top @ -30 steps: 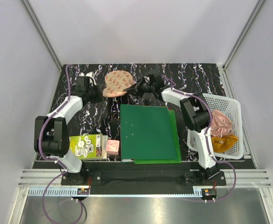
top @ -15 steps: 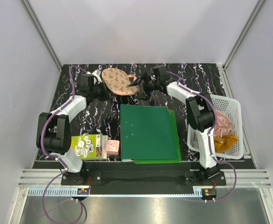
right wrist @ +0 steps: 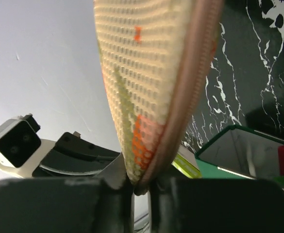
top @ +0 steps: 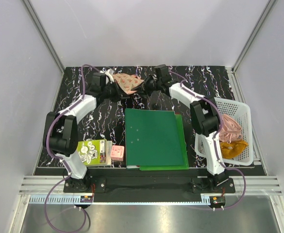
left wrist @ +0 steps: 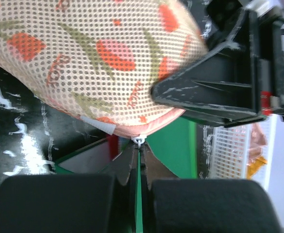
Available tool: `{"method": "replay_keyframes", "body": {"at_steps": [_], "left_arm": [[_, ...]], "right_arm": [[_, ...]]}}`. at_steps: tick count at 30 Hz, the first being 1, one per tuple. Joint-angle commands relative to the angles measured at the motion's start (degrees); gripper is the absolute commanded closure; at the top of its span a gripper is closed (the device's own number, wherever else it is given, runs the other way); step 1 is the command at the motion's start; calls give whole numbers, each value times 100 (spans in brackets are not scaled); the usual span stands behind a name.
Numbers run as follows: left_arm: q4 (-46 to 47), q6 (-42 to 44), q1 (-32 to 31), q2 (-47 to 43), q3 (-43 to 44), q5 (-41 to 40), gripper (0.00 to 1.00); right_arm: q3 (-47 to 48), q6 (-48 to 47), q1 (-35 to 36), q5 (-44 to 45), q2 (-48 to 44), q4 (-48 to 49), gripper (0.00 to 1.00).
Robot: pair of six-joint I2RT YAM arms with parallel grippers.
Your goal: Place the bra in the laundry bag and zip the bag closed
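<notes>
The laundry bag, peach-pink mesh with red watermelon slices, hangs on edge above the far middle of the table, held between both grippers. My left gripper is shut on the bag's small white zip pull at the seam; the bag fills the top of the left wrist view. My right gripper is shut on the bag's zipped rim, and the bag rises above its fingers. The bag looks closed along the seam I can see. The bra is not in view.
Green folders lie at the table's middle. A white basket at the right holds pink and mustard-orange cloths. A yellow-green box and a small pink block sit near the front left.
The left gripper has moved right along the bag's edge toward the right gripper. The bag has tilted further in the air and looks narrower.
</notes>
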Motion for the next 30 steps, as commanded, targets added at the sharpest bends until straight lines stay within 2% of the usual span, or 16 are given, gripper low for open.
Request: {"method": "replay_keyframes", "body": {"at_steps": [1,7,10,12,13,14,16,17,18,20,21,22,25,27,30], "left_arm": [[-1029,525,104,222,599,-305,100],[-2343,1202,412,512,1047,-1430,100],[-2843,1527,412,714,1504,-1897,100],[-3211,1685,360,820,1898,-2213,99],[-3318,1747,324,820,2005,-2379,94],[-3441,1878,263,759,2119,-2833,79],[-3697,1985,44,628,2322,-3311,65],[-3758,2055,-131,444,2314,-3635,59],[-3794,2073,-229,355,2322,-3751,47],[-3890,2143,-544,162,2261,-4014,38],[-3925,2169,-659,-4,2200,-4085,33],[-3978,2187,-773,-110,2104,-4147,32],[-4005,2152,-1239,-716,1770,-4262,30],[-3979,2082,-1696,-1068,1427,-4385,29],[-3891,1924,-2311,-1841,918,-4526,28]], "right_arm": [[355,32,-198,170,193,126,95],[496,-153,-409,-445,465,135,97],[505,-276,-409,-551,492,135,92],[514,-399,-426,-595,466,117,69],[514,-469,-435,-621,448,56,58],[592,-817,-435,-587,431,-118,47],[986,-1442,-453,-210,387,-1337,35],[1075,-2080,-461,-17,352,-2168,26],[1163,-2400,-462,437,247,-2516,23],[1313,-3372,-453,975,106,-3419,14],[1313,-3692,-453,1543,-69,-3686,1],[1253,-4269,-444,1888,-175,-3923,0],[649,-5098,-330,3128,-886,-4347,0],[226,-5346,-129,3961,-1580,-4356,0],[-635,-5436,222,4509,-2573,-4348,0]]}}
